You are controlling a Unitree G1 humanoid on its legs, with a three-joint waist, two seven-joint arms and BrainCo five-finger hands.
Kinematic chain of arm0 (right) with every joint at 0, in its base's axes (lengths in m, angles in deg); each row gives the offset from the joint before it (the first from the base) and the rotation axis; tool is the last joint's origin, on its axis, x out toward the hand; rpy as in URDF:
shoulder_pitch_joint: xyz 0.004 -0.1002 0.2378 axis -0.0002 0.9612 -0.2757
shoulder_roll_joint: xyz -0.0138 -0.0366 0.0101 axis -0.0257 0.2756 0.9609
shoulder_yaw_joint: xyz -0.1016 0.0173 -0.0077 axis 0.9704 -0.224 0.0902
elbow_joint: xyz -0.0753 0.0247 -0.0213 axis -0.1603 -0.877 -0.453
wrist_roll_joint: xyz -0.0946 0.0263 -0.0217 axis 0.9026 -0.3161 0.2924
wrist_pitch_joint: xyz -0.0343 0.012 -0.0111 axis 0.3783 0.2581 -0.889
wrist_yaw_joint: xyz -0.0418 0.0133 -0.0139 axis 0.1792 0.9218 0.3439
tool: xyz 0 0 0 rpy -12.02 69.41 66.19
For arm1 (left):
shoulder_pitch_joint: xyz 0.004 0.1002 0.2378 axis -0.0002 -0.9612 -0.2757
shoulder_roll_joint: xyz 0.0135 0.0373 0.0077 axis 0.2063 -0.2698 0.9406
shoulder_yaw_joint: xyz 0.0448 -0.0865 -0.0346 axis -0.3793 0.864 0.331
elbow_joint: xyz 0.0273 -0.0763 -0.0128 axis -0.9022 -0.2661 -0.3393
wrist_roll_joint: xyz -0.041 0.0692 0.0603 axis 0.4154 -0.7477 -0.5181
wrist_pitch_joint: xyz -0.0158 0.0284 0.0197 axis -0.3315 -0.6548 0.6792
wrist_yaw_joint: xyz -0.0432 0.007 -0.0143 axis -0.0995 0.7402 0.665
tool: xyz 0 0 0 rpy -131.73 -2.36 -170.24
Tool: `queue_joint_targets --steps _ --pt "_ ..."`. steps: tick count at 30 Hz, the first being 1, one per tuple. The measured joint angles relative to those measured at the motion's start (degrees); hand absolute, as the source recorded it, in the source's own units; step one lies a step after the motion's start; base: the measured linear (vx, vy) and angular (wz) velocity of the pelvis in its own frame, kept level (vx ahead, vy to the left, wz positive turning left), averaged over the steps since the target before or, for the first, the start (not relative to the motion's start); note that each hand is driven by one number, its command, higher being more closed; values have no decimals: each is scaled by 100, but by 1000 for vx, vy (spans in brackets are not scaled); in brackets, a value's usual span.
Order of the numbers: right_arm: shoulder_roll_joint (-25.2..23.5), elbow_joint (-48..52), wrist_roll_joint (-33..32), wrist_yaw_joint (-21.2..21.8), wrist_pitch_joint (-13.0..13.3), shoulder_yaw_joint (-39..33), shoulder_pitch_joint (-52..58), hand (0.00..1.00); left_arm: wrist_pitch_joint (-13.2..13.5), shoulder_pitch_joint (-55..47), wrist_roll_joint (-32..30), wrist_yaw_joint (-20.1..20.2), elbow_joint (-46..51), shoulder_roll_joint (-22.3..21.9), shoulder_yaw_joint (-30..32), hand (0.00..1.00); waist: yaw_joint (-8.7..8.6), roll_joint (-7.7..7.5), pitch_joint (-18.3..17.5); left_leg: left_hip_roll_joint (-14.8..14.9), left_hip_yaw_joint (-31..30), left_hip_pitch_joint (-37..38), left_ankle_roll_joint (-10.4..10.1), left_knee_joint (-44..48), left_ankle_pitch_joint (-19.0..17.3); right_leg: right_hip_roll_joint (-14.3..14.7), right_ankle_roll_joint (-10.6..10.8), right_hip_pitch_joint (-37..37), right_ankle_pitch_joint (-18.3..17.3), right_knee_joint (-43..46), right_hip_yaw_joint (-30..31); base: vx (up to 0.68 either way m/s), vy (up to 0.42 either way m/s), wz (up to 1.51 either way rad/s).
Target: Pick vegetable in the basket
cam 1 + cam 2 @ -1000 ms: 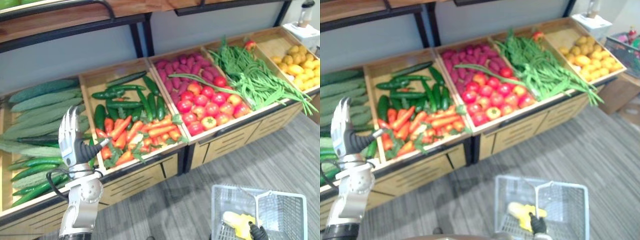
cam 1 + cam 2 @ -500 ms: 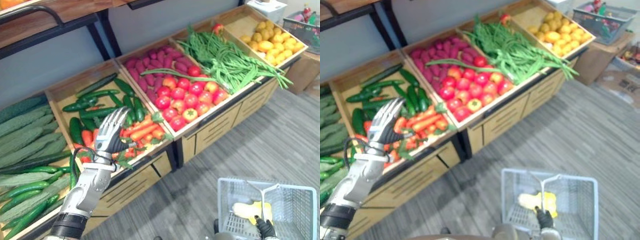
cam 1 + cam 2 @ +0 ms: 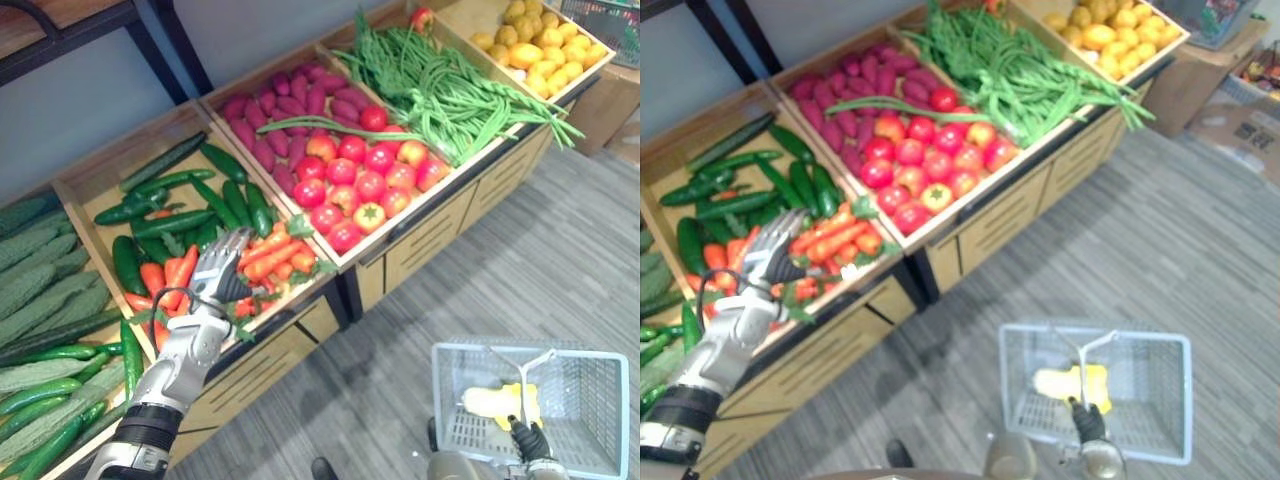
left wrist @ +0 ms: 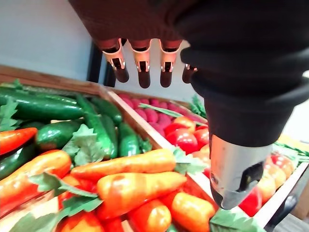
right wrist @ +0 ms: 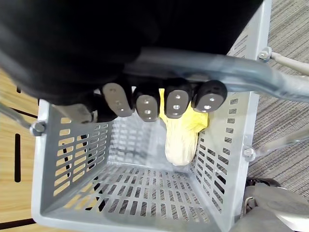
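A heap of orange carrots (image 3: 278, 256) with green tops fills the front of a wooden bin, dark green cucumbers (image 3: 170, 222) lying behind them. My left hand (image 3: 222, 270) hovers open just above the carrots (image 4: 126, 166), fingers (image 4: 144, 67) straight and touching nothing. Down at the lower right hangs a grey plastic basket (image 3: 446, 402) over the floor. My right hand (image 3: 527, 440) is shut on its handle (image 5: 231, 67), fingers curled over the bar. Inside the basket lies a white-stemmed cabbage with yellow leaves.
To the left of the carrot bin are long pale green gourds (image 3: 40, 290). To its right sit tomatoes (image 3: 365, 185) with purple sweet potatoes (image 3: 290, 100), then green beans (image 3: 440, 85) and yellow fruit (image 3: 545, 40). Grey carpet (image 3: 520, 270) spreads before the stand.
The camera has swung right. My left hand has moved from the divider beside the gourd bin over to the carrots and come down close to them. The basket stays held.
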Motion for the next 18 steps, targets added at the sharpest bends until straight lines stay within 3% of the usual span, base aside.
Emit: queue_joint_targets --steps 18 --pt "-18 -11 0 -52 -31 8 -150 100 -431 503 -53 280 -976 0 156 0 65 -49 185 23 -159 -289 15 221 -65 -45 0 -103 0 3 -138 2 -7 4"
